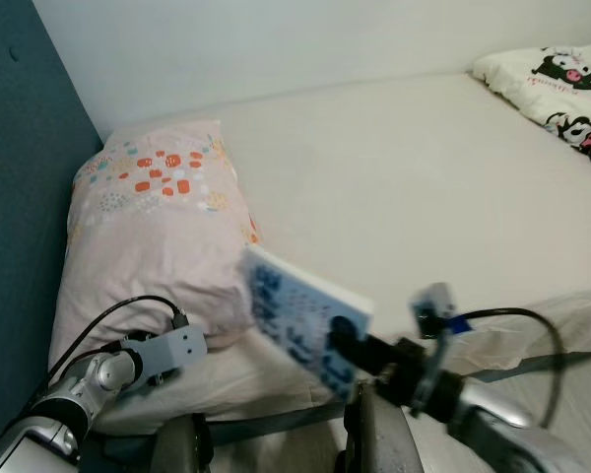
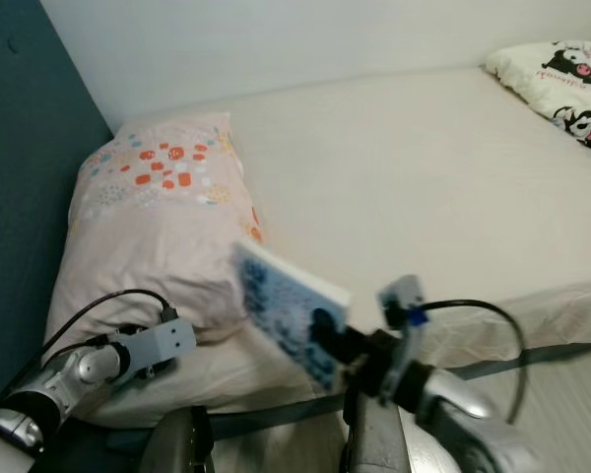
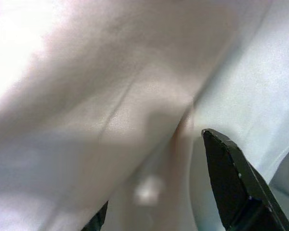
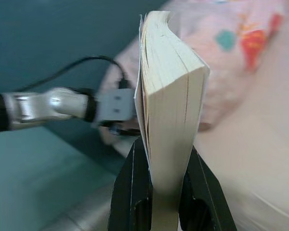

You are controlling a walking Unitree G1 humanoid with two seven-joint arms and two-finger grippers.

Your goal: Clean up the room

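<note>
Cream bed point(image 1: 404, 177); right gripper point(image 4: 171, 168) pinches a book point(image 1: 300, 320) upright; left gripper point(image 3: 183, 211), fingers spread, against the pillow point(image 1: 158, 236).

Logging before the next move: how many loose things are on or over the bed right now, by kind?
Pillows: 1, the pink patterned pillow at the head of the cream mattress.
Bedding with cartoon print: 1, the white black-figured piece at the far corner.
Books: 1, the blue-covered paperback book, clamped in the right gripper.
Total: 3.
</note>
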